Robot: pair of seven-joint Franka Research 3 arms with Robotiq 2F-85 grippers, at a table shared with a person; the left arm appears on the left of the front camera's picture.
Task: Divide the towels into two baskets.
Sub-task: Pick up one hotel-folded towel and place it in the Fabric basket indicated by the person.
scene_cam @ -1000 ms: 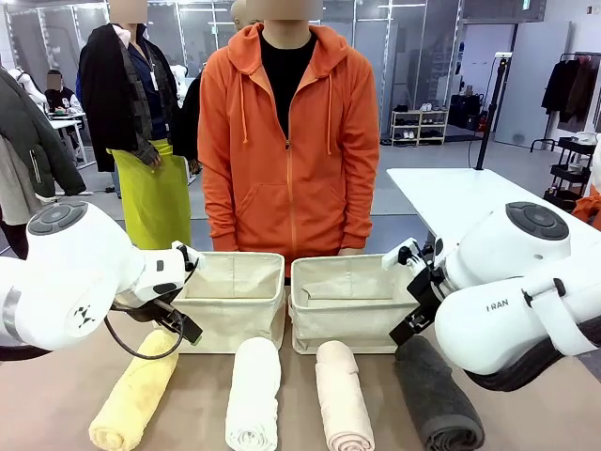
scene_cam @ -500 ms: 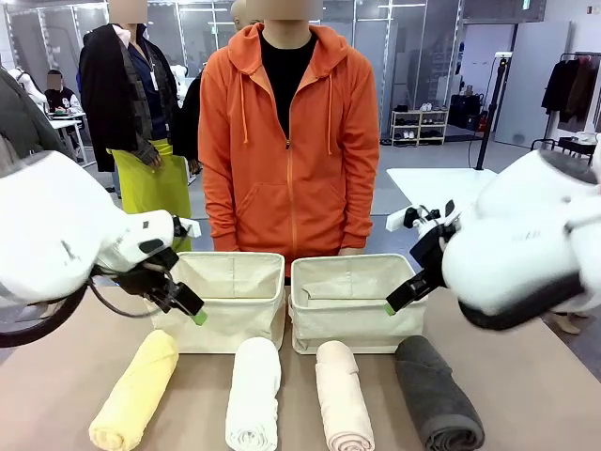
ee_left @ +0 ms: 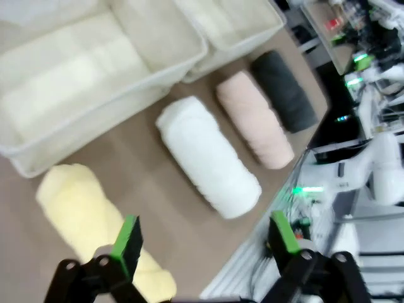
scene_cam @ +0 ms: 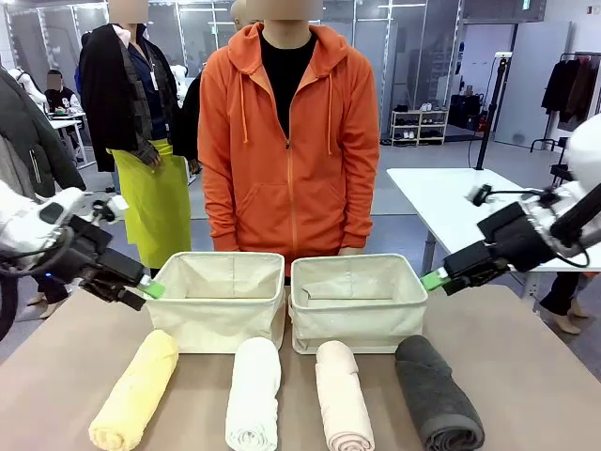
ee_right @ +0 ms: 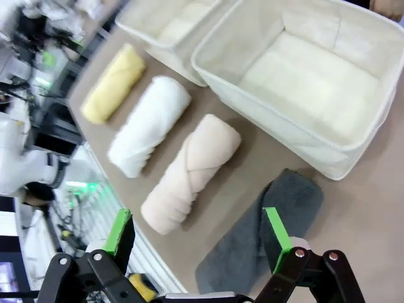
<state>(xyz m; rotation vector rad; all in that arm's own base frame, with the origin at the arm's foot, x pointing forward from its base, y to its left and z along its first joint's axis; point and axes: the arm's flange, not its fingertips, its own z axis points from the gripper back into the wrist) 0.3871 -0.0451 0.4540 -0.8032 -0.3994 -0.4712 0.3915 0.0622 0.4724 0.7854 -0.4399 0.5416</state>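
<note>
I find 4 rolled towels in a row on the near side of the table (scene_cam: 535, 395), left to right: yellow towel (scene_cam: 136, 390), white towel (scene_cam: 254, 393), pink-beige towel (scene_cam: 343, 399), dark grey towel (scene_cam: 437, 395). The left basket (scene_cam: 221, 303) and right basket (scene_cam: 357, 315) stand side by side just beyond them. Left fingers (scene_cam: 150, 289) are apart, aloft left of the left basket; right fingers (scene_cam: 434, 279) are apart, aloft right of the right basket.

A large open hall, probably a robotics lab dressed like a clothing shop. Far beyond the jaws of the right gripper (scene_cam: 434, 279) stand a white table (scene_cam: 451, 202), a rack of dark garments (scene_cam: 575, 89), low shelving (scene_cam: 419, 127) and glass partitions (scene_cam: 404, 47).
</note>
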